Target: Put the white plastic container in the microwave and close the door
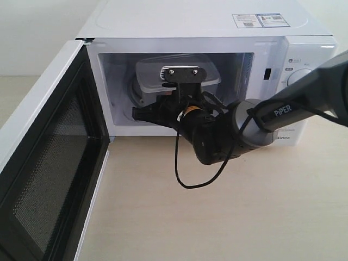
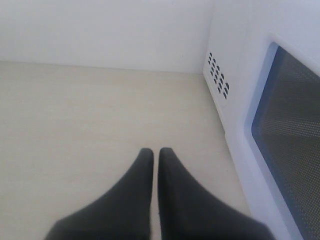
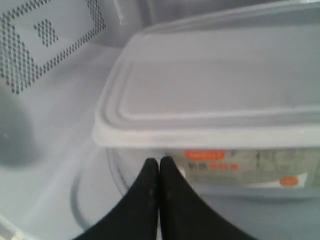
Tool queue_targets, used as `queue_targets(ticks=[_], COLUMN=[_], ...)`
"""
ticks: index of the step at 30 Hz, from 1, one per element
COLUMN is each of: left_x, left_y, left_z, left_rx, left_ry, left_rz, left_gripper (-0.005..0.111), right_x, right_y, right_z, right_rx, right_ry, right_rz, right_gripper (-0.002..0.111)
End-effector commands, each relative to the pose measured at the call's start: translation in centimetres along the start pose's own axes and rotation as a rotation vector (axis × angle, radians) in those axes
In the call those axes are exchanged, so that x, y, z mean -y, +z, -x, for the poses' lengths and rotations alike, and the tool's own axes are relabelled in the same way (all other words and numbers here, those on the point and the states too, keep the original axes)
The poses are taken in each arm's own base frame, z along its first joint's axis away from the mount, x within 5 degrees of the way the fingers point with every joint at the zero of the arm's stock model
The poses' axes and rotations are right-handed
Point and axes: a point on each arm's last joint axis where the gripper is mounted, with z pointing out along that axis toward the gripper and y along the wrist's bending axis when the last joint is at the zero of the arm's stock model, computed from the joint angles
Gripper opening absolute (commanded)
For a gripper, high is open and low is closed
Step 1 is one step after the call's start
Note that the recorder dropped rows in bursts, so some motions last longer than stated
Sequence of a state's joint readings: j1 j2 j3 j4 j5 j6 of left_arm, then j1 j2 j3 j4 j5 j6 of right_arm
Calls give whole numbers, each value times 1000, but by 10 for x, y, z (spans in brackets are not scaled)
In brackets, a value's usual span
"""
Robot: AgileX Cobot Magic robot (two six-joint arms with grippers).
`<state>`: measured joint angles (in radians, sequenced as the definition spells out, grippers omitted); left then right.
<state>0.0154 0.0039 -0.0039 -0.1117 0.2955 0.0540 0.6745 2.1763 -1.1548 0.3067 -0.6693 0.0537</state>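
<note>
The white microwave [image 1: 190,24] stands with its door [image 1: 49,163] swung wide open to the left. The white plastic container [image 1: 149,73] sits inside on the glass turntable [image 3: 95,200], lid on, red-and-white label [image 3: 205,156] facing out. My right arm reaches into the opening. My right gripper [image 3: 159,161] is shut and empty, its tips right at the container's [image 3: 210,85] side wall below the lid rim; whether they touch it I cannot tell. My left gripper [image 2: 152,151] is shut, holds nothing, and hovers over the table beside the door's outer face [image 2: 290,125].
A black cable [image 1: 187,174] hangs in a loop from the right arm over the light wooden table [image 1: 217,217]. Vent holes [image 2: 218,75] mark the microwave's side near the left gripper. Two dials sit on the panel [image 1: 296,79] at the right.
</note>
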Motion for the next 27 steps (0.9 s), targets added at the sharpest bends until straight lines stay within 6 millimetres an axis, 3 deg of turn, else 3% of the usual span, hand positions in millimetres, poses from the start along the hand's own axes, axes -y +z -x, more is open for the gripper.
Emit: queue_targets(ticks=[1, 7, 13, 22, 27], left_x=[0, 0, 0, 0, 0], left_y=[0, 0, 0, 0, 0], left_z=[-1, -1, -1, -1, -1], left_rx=[1, 1, 1, 1, 1], left_ry=[1, 1, 1, 1, 1], left_rz=[4, 4, 4, 4, 4], left_gripper=[4, 4, 4, 4, 4], right_x=[-6, -22, -28, -22, -13], right_y=[-2, -26, -63, -130, -153], right_z=[-6, -8, -8, -5, -2], right_rx=[-56, -15, 77, 194, 214], right_ry=[-24, -98, -118, -134, -139], right_rz=[14, 56, 88, 124, 122], right_gripper=[0, 0, 0, 0, 0])
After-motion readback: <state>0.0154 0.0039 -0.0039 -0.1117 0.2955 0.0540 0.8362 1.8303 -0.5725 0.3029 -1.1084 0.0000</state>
